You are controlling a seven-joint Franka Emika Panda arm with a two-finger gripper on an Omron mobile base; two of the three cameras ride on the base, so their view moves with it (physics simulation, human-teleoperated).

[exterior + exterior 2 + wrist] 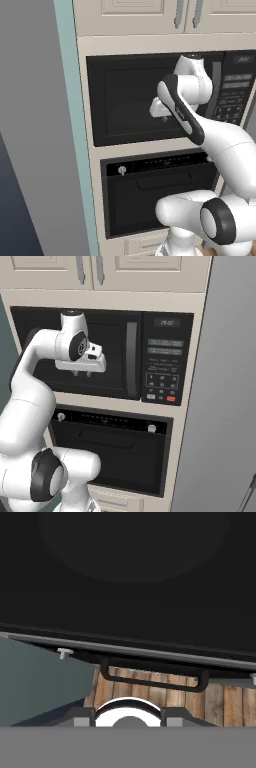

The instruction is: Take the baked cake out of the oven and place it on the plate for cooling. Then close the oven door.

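Observation:
The oven is a black built-in unit under the microwave, with a small white knob on its control strip. The oven door stands closed, its black bar handle flat across the top. My gripper hangs in front of the microwave window, above the oven, pointing down, open with nothing between its fingers. Looking down from the hand, I see the oven handle and knob below. The cake is hidden and the plate is out of view.
The black microwave with keypad and vertical handle sits right behind the hand. Cream cabinets are above. A grey tall panel flanks the left, another the right. Wooden floor lies below.

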